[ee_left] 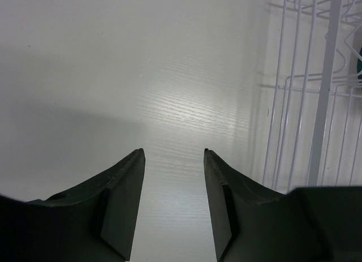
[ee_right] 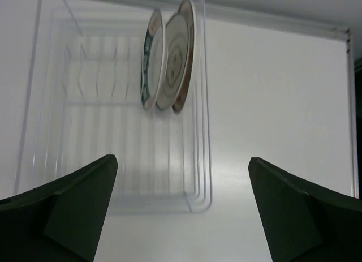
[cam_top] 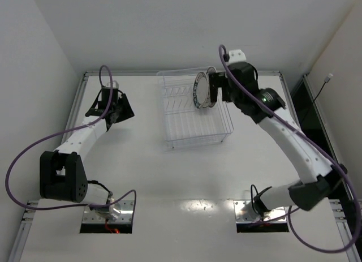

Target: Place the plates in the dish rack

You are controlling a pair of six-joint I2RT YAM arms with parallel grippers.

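The dish rack point(cam_top: 192, 126) is a see-through white wire basket in the middle of the table; its wires also show at the right of the left wrist view point(ee_left: 317, 103). Three plates stand upright side by side in its far right corner point(cam_top: 201, 90): one with a blue-green rim point(ee_right: 147, 58), a white one with a centre motif point(ee_right: 172, 61), and one with an orange-brown rim point(ee_right: 189, 47). My right gripper point(cam_top: 215, 92) point(ee_right: 181, 159) hovers just right of the plates, wide open with nothing in it. My left gripper point(cam_top: 120, 110) point(ee_left: 173, 151) hangs open over bare table left of the rack.
A raised rail point(cam_top: 124, 74) runs along the table's back edge, and white walls close in on the left and right. A dark gap point(cam_top: 300, 103) lies past the table's right edge. Purple cables point(cam_top: 34, 149) loop beside both arms.
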